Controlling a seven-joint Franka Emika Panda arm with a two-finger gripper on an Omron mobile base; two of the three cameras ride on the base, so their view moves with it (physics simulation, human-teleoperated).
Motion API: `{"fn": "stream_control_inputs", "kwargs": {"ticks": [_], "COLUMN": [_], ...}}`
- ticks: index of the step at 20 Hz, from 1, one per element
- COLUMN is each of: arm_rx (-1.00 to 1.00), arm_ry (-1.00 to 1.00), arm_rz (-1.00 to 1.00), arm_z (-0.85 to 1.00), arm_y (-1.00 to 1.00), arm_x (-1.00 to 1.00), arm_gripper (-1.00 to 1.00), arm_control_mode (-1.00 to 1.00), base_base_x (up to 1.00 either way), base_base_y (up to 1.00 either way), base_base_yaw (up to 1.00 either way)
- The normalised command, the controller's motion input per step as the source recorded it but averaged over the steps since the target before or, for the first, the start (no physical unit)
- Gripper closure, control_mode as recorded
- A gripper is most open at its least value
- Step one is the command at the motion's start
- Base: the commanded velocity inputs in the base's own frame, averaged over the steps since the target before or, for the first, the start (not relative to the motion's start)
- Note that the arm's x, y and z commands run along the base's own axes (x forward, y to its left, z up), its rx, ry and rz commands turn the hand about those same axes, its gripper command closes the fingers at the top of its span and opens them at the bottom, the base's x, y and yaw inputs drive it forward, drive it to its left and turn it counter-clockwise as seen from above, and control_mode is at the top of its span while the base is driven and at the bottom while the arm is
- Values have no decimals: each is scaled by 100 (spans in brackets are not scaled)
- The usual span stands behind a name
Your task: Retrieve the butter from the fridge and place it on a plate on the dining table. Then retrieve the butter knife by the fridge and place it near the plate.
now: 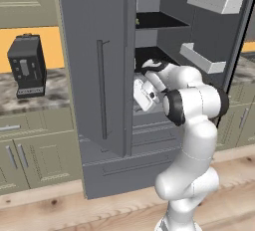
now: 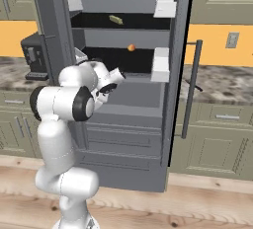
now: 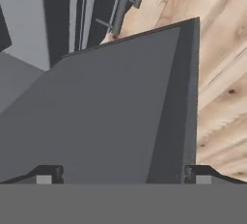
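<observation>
The fridge (image 2: 123,124) stands open between two stretches of worktop, with the butter (image 2: 115,19) on an upper shelf inside and a small round fruit (image 2: 131,48) on the shelf below it. A coffee machine (image 1: 27,65) sits on the worktop (image 1: 30,98) left of the fridge. The robot arm (image 1: 191,125) stands on the floor (image 1: 50,210) before the open compartment, above the lower drawers.

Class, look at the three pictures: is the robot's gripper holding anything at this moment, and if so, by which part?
Nothing is held. In the hand view the gripper is open, its tips wide apart with no object between them. The butter lies on an upper fridge shelf.
</observation>
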Motion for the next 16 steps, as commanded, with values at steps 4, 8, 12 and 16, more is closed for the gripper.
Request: {"fn": "stream_control_inputs", "kwargs": {"ticks": [4, 8, 12, 16], "arm_rx": [7, 2, 0, 0], "arm_ry": [14, 12, 8, 1], "arm_rz": [7, 6, 0, -3], "arm_z": [-6, -1, -6, -7], "arm_y": [70, 83, 99, 100], "arm_x": [0, -11, -37, -79], "arm_gripper": [-100, -100, -100, -100], "arm_control_mode": [-100, -100, -100, -100], "base_base_x": [0, 0, 0, 0], "base_base_y": [0, 0, 0, 0], "base_base_yaw": [0, 0, 0, 0]}}
